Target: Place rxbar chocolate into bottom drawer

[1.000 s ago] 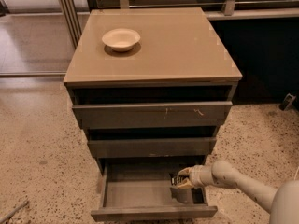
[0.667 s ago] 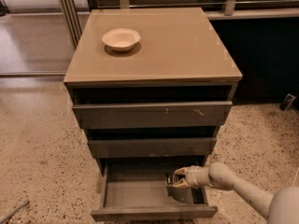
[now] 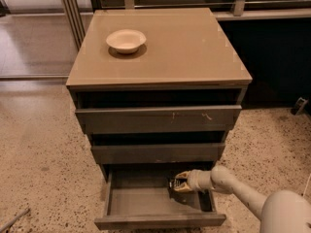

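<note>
End effector [image 3: 179,185], entering past the bench's front right corner, clasped the rxbar chocolate [image 3: 172,183] at its tip, the bar lying just leftward of it, above the right rear floor of the open bottom drawer [image 3: 141,203]; long axis undeterminable.

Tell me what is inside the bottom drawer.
The bottom drawer is pulled open. At its right rear the gripper holds the rxbar chocolate. The floor beneath the gripper and the drawer's back, under the middle drawer, are covered from view.
</note>
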Motion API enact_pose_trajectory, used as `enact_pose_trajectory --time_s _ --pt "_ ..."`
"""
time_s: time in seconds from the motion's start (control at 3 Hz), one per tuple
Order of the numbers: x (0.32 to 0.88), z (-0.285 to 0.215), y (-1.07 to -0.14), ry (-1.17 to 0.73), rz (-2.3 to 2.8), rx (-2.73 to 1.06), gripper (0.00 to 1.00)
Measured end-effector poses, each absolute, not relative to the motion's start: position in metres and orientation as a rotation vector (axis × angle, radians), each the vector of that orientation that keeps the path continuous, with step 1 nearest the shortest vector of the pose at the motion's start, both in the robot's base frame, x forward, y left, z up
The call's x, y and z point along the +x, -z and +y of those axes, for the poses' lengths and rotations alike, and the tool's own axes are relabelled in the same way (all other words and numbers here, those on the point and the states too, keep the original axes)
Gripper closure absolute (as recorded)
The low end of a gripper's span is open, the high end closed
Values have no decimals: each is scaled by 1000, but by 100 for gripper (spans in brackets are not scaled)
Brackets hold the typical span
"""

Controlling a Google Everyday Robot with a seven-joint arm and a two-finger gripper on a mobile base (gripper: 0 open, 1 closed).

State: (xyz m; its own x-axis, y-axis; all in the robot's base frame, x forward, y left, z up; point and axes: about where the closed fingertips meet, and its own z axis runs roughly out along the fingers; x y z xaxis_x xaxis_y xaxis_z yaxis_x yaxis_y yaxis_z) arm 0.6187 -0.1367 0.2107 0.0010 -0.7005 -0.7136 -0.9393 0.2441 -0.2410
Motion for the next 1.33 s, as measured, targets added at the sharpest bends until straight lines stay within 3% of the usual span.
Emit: enact_pose_trajectory --time_s 1.33 --pt "648 -142 -145 -369 1849 -1562 100"
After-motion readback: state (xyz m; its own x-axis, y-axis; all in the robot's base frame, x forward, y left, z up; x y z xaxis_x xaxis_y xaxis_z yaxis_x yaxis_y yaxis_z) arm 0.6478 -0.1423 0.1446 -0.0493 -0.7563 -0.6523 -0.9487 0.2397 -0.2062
